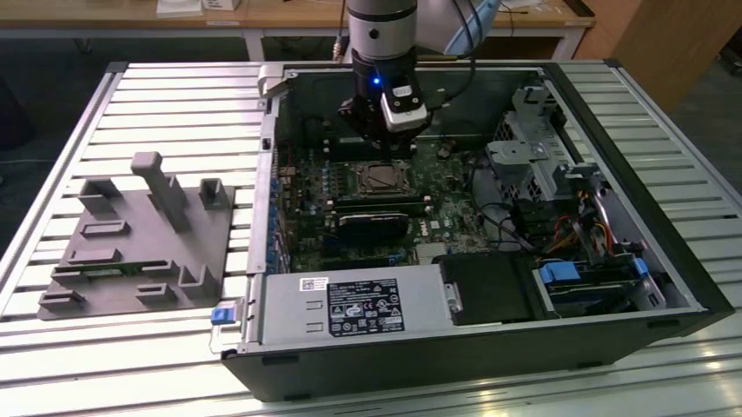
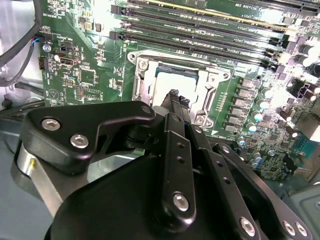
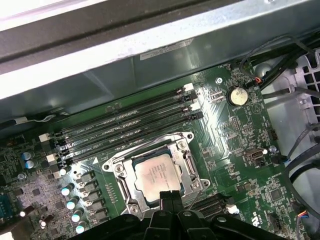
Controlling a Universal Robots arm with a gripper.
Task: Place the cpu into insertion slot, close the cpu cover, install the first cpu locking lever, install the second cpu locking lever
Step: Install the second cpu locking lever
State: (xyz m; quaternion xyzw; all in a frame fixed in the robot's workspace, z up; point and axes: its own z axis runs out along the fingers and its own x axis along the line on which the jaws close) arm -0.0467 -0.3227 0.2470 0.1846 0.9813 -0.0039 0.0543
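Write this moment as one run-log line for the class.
cpu: seated in insertion slot | cpu cover: down around cpu | gripper: jaws together, over the slot's edge, holding nothing

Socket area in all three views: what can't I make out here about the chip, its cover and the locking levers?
- cpu: seated in the insertion slot, its near edge hidden by the gripper in the first wrist view.
- cpu cover: partly hidden by the fingertips in the second wrist view.
- Locking levers: too small to make out in the exterior view.
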